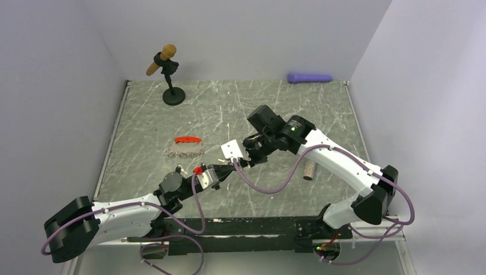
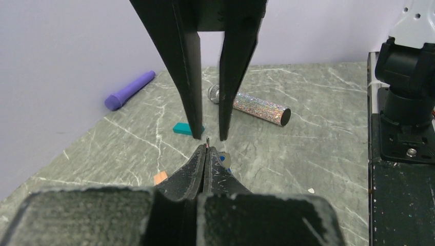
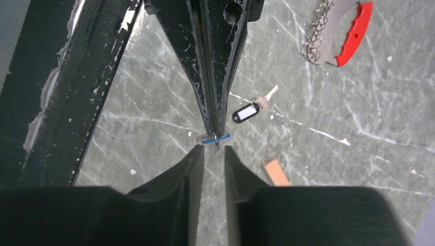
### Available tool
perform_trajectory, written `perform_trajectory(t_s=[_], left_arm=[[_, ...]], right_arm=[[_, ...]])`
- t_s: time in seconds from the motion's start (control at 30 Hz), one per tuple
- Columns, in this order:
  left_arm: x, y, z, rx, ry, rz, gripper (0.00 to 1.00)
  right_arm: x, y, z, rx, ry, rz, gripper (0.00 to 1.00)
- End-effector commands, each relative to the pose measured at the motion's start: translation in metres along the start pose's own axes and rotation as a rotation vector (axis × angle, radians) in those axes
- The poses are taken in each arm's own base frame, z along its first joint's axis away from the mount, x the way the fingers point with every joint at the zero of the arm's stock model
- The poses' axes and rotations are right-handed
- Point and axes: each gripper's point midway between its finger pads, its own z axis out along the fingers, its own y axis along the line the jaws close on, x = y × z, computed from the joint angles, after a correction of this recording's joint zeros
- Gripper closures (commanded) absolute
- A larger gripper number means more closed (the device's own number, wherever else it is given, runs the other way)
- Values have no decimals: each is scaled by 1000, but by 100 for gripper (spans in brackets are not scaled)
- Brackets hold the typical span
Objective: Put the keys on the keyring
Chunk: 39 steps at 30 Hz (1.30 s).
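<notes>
- Your left claw (image 2: 206,150) is pressed fully together. It pinches what looks like the blue-tagged key (image 3: 214,138) at its very tips. The key shows only edge-on, as a thin blue sliver with a bit of metal, so take that as likely rather than certain.
- Your right claw (image 3: 213,149) stands a little way apart with nothing between its fingers. It meets the left claw tip to tip above the table (image 1: 258,97).
- The blue-tagged key sits just ahead of the gap in the right claw; you cannot tell whether those fingers touch it.
- The black-tagged key (image 3: 247,113) lies flat on the table, near both claws but held by neither.
- A red-handled metal scraper with chain mail lies on the table apart from both claws, to their left in the top view.
- A tan block (image 3: 276,171) lies near the black-tagged key.
</notes>
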Motion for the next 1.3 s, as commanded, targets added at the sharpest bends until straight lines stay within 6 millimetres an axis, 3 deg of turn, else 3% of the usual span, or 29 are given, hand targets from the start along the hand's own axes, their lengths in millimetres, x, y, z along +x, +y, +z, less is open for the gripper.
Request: perform_trajectory(t_s=[0.0, 0.1, 0.27, 0.37, 0.53, 0.7, 1.27], left_arm=[[-22, 12, -12, -96, -127, -50, 100], [-34, 16, -20, -129, -199, -68, 100], [-65, 19, -33, -145, -355, -88, 100], [-85, 17, -36, -128, -447, -93, 100], [-99, 12, -27, -77, -487, -106, 100], [-107, 12, -22, -67, -506, -91, 100], [-111, 14, -18, -70, -515, -77, 100]], right_arm=[[-24, -12, -18, 69, -95, 3, 66], [-29, -17, -29, 85, -162, 39, 54], [-41, -24, -50, 102, -346, 55, 53], [-48, -18, -52, 78, -408, 38, 56], [-60, -17, -53, 51, -477, 52, 68], [-66, -18, -50, 33, -516, 86, 74], [-66, -7, -39, -20, -524, 104, 77]])
